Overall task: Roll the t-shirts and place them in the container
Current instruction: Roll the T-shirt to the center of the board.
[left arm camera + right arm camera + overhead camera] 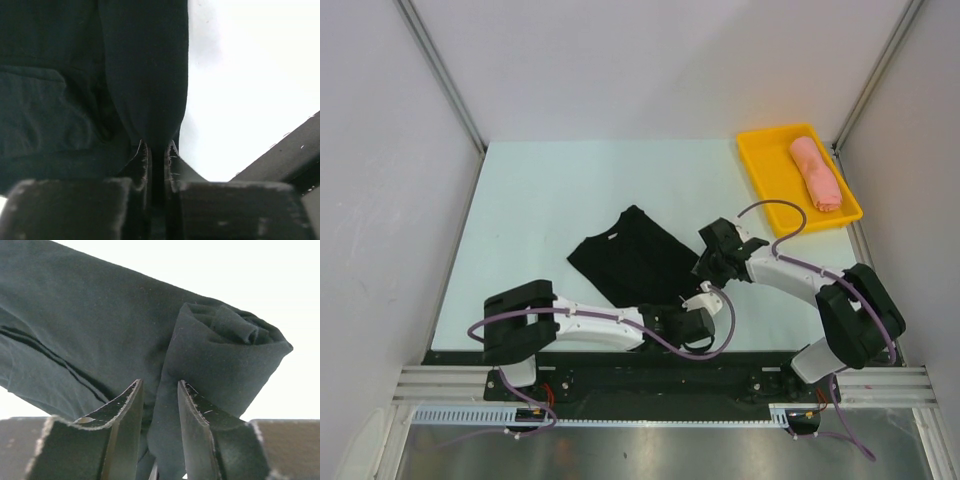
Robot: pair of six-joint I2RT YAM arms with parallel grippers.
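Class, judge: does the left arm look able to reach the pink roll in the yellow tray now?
Probably not: left gripper is pinching the black tee; the pink roll lies at the far right corner.

Robot lab cell, not a home or shop: 2 arms, left arm (580, 322) and right arm (790, 272), are bolted to a black base plate (650, 385) at the near edge of a pale table (550, 200). Purple cables (775, 208) loop along them. Plain white panels (660, 60) on aluminium posts (440, 75) close the left, right and far sides. Slotted aluminium rail (450, 383) and white cable duct (620, 418) run along the near edge.
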